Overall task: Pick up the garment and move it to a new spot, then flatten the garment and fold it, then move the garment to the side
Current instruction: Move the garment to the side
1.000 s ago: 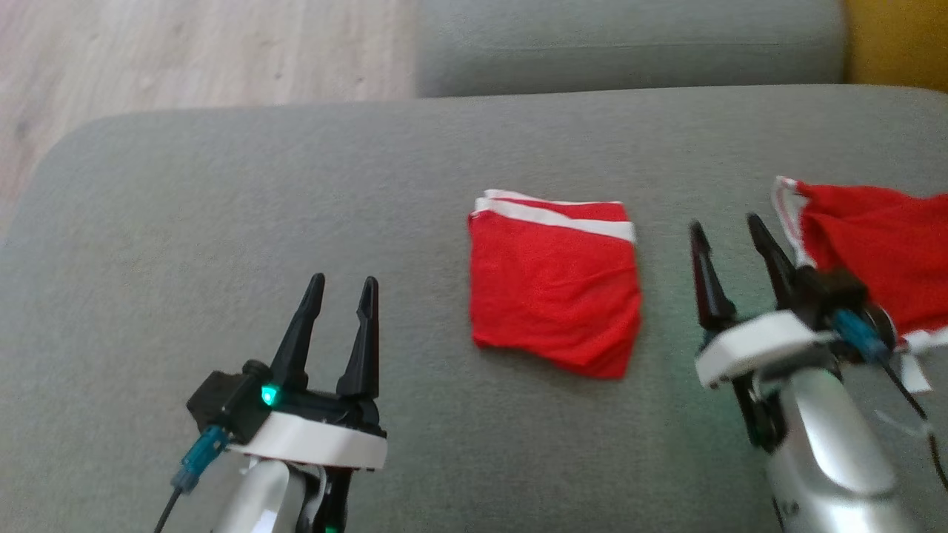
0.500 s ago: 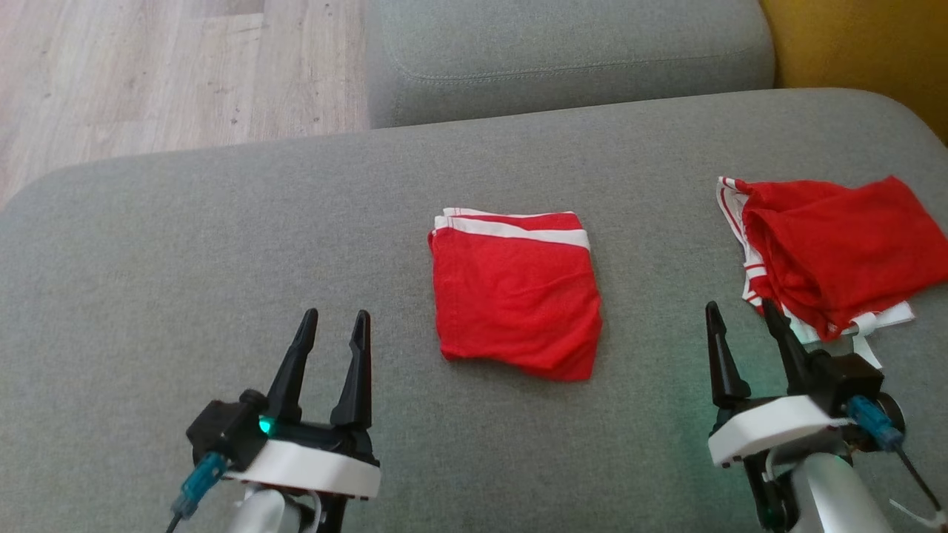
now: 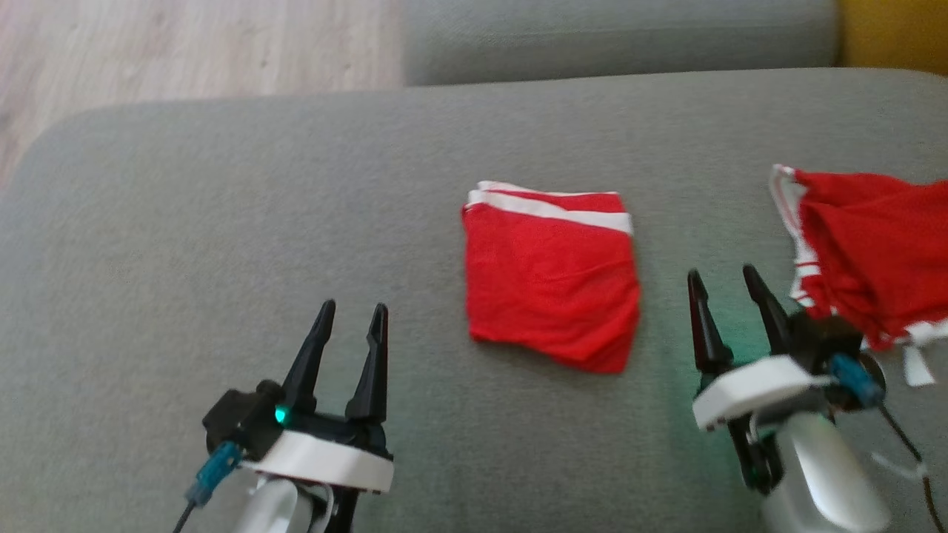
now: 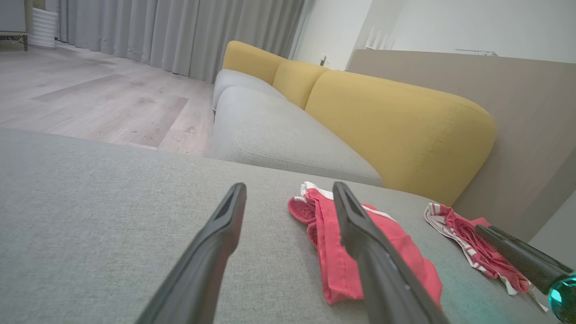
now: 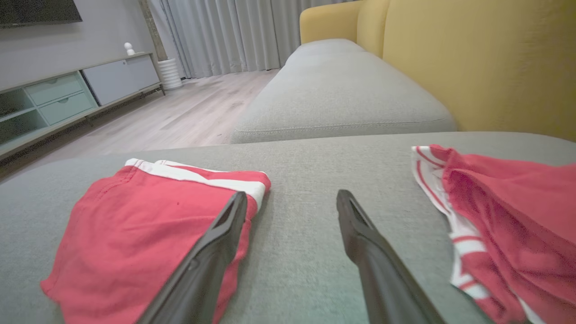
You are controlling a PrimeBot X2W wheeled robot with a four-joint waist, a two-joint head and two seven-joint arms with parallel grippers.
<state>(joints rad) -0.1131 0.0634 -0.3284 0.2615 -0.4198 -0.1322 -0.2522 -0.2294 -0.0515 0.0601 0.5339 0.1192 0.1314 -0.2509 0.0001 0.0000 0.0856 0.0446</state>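
Probably the folded garment (image 3: 552, 285) is needing an all-layers pinch; left gripper (image 3: 354, 306) and right gripper (image 3: 722, 272) are hanging open, empty.

No readable text, labels, brands, numbers or signs in any view.
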